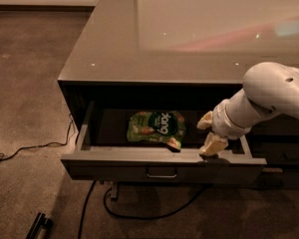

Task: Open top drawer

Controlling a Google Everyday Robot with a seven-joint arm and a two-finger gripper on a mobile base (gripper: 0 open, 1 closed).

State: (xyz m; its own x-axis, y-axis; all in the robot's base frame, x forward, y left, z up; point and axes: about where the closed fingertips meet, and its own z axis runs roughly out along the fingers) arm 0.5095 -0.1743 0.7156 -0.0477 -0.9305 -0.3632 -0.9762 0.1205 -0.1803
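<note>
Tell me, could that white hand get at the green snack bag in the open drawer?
Probably yes. The hand is at the top drawer's front rim, just right of the green snack bag. The drawer stands pulled out, and nothing visible lies between them.

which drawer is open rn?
The top drawer, pulled out with a green snack bag inside; the drawer fronts right of it sit flush. The gripper is over its right end.

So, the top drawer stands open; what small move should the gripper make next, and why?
Probably lift the gripper clear, up and back: the top drawer already stands well out, a green snack bag showing inside, and the open gripper sits just over its front edge.
</note>
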